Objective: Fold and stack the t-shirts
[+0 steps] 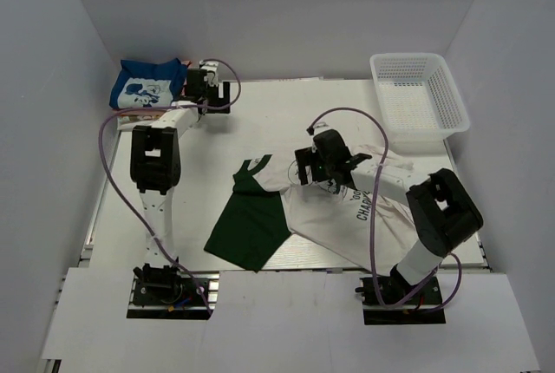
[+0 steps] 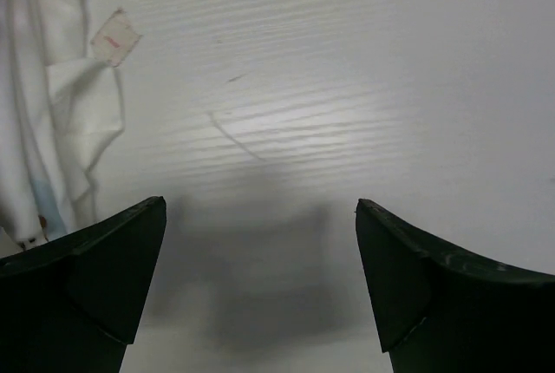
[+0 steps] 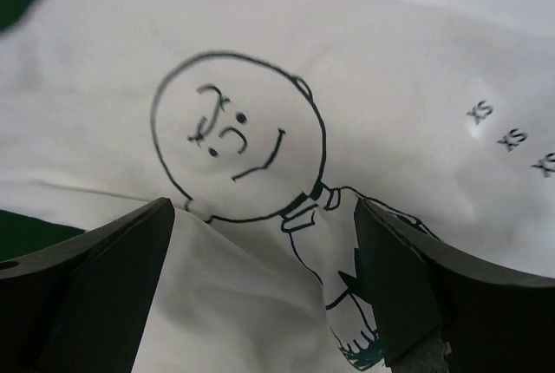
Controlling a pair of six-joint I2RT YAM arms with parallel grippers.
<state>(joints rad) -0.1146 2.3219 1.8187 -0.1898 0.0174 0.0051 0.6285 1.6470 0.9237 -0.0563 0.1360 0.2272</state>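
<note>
**mk:** You're not far in, I'd say. One blue tee (image 1: 147, 85) sits folded way off to the left of the basket (image 1: 416, 100), along the same far edge. A pale edge (image 1: 130, 116) pokes out under it, so that looks like your stack. I can't tell how many are under there.

**jo:** Agreed, and most of the job is left. Your cream tee (image 1: 347, 208) lies spread out, unfolded, just in front and left of the basket. Its green sleeve and collar lie further left of the basket again.

**mk:** On the hands: your right gripper (image 1: 314, 169) hangs over the cream tee with its jaws apart and nothing in them. Its wrist view puts the boy drawing (image 3: 234, 143) right between the fingers. Your left gripper (image 1: 211, 87) is spread wide too, over bare table (image 1: 260, 104) just on the basket side of the blue tee, and it's holding nothing.

**jo:** The count for you:
- two tees you can pick out for sure (one blue, one cream), plus whatever hides under the blue
- one basket
- two grippers

My guess is the one loose tee needs folding, then a trip over to that stack.
</note>
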